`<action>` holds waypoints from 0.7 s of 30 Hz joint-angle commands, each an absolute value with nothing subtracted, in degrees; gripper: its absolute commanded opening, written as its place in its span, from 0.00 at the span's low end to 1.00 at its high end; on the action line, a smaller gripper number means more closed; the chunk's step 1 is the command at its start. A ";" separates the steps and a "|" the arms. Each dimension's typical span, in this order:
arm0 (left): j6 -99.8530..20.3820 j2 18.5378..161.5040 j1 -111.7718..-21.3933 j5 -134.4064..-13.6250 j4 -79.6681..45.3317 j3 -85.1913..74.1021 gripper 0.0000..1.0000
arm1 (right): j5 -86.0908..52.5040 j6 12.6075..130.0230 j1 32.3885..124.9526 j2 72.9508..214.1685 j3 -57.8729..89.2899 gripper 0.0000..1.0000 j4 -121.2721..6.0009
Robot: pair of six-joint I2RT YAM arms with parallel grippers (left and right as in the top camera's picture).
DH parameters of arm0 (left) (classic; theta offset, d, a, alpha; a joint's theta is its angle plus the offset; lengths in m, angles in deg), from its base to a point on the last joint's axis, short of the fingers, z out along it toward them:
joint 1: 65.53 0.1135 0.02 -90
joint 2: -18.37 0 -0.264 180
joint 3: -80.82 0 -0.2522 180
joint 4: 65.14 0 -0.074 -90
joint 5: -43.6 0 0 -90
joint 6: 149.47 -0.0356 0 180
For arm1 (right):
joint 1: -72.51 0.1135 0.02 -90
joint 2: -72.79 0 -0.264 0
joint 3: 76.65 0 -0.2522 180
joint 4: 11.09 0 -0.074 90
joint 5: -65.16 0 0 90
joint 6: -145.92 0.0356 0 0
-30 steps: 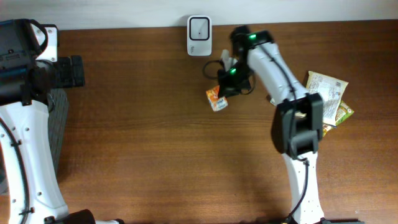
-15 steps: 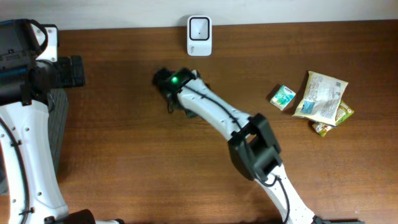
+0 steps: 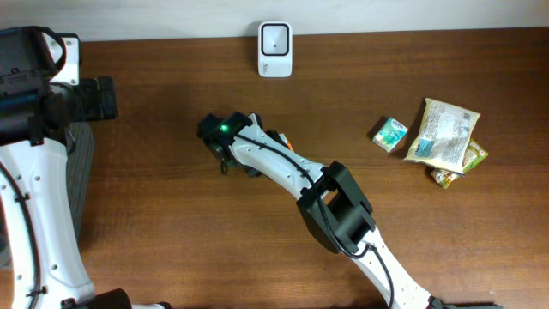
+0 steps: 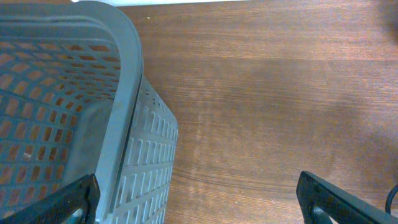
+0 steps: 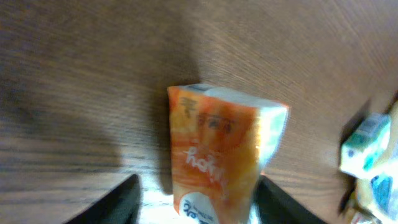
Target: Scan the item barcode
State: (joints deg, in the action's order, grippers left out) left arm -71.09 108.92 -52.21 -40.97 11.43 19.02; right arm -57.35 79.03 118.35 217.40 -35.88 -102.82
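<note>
The orange packet point(image 5: 217, 149) lies flat on the tabletop point(image 5: 74, 74) between the fingers of the right claw point(image 5: 194, 202), which stand apart and grip nothing. It looks light, soft and glossy, likely to crumple or slide, so I would pinch it across its narrow sides near the middle. The left claw point(image 4: 199, 202) is spread wide and empty beside the basket point(image 4: 127, 74). Count: one orange packet, one scanner point(image 3: 275, 39), one basket, one teal carton point(image 3: 391, 134), one pale pouch point(image 3: 443, 129) — with one or two packets half hidden under it.
</note>
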 commanded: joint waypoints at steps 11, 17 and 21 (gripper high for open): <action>-71.99 108.89 -51.86 -40.77 11.34 18.91 0.99 | -33.94 72.34 105.41 216.44 -50.18 0.72 -107.61; -71.99 108.89 -51.86 -40.77 11.34 18.91 0.99 | -9.26 58.64 96.98 216.53 -49.87 0.73 -107.13; -71.99 108.89 -51.86 -40.77 11.34 18.91 0.99 | 0.00 53.31 94.90 216.53 -49.81 0.71 -107.90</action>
State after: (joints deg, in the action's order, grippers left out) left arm -71.09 108.92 -52.21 -40.97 11.43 19.02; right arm -12.11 59.97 95.12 217.40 -49.17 -107.24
